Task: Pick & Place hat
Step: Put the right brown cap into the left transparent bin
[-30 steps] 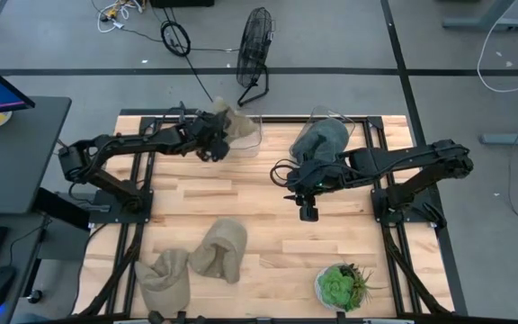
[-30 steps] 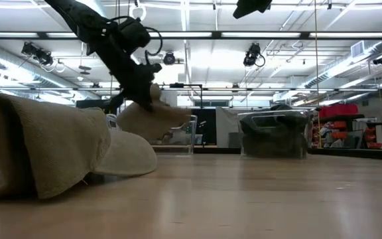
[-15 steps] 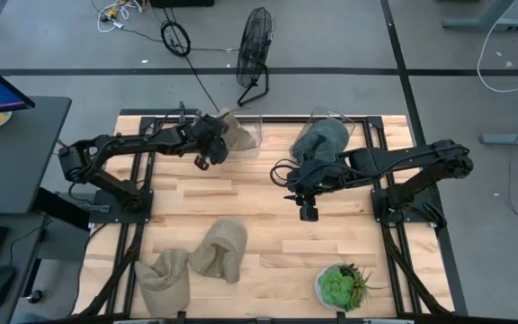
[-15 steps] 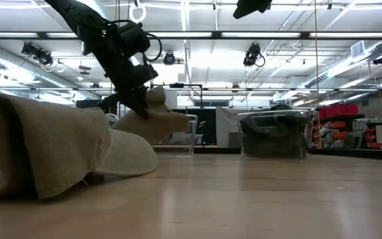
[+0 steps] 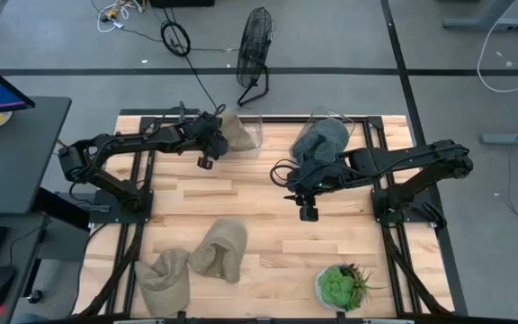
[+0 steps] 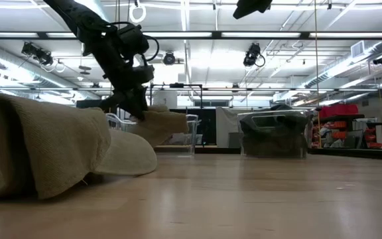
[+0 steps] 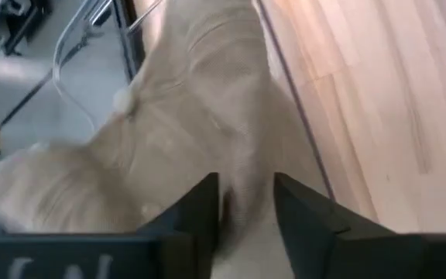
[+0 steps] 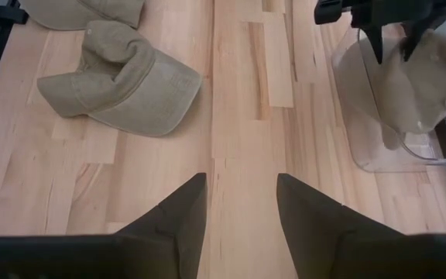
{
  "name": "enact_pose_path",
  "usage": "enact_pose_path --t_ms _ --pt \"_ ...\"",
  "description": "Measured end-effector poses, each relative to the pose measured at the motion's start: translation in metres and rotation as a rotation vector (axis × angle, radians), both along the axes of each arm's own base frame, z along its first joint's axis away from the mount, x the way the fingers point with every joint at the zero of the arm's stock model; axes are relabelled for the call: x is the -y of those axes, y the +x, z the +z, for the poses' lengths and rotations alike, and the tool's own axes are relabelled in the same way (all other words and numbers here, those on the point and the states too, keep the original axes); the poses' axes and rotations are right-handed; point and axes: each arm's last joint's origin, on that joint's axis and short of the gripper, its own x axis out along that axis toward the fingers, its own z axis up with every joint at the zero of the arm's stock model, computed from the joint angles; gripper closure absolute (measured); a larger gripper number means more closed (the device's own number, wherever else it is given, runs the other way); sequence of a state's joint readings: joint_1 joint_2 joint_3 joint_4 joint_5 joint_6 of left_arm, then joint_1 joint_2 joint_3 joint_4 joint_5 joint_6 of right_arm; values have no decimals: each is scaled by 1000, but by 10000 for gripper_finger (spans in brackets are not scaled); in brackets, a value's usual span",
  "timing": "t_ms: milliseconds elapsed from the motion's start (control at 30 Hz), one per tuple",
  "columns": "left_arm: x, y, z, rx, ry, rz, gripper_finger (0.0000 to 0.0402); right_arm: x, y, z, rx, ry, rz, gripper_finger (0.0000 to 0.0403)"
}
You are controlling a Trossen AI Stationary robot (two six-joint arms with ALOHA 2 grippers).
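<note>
**Tan hat at the clear bin, left gripper over it**

High view, upper centre of the frame: the left gripper (image 5: pixel 208 149) reaches from the left edge of the table (image 5: pixel 268 243) to a clear plastic bin (image 5: pixel 248 133) standing at the table's far edge. A tan hat (image 5: pixel 232 133) lies in and over this bin, part of it draped across the rim. In the left wrist view the two dark fingers (image 7: pixel 200 213) stand a little apart with a fold of the tan hat (image 7: pixel 200 124) running down between them; whether they pinch the cloth cannot be told from these frames. In the low view the left gripper (image 6: pixel 132 99) hangs just above the hat (image 6: pixel 161 123), in the upper left of the frame.

The right gripper (image 5: pixel 308 209) hovers over bare wood near the centre of the high view. Its fingers (image 8: pixel 180 213) are spread open and hold nothing, as the right wrist view shows. Just behind its arm, at the table's far edge, a second clear bin (image 5: pixel 333 121) contains a dark grey-green hat (image 5: pixel 317 139).

Lower left of the high view: two further tan hats, one (image 5: pixel 221 250) nearer the centre and one (image 5: pixel 165 277) close to the near edge, touching each other. Lower right: a small green potted plant (image 5: pixel 340 286). A black fan (image 5: pixel 254 49) stands on the floor beyond the table, top centre.
</note>
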State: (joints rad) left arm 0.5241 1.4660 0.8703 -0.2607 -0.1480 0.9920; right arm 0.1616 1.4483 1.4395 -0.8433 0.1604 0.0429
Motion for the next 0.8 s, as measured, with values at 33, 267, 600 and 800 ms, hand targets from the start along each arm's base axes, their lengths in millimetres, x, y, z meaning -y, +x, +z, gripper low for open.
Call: enact_pose_path --t_ms 33,267,600,800 --pt "1 1 0 14 -5 9 261 0 0 0 0 0 0 242" --pt "19 21 10 239 -39 157 213 0 1 -1 -2 -1 0 242" --pt "87 25 34 180 -309 211 234 -3 19 -21 -56 -16 8 242" --pt "159 9 60 176 -760 77 241 -6 36 -41 -108 -49 38 242"
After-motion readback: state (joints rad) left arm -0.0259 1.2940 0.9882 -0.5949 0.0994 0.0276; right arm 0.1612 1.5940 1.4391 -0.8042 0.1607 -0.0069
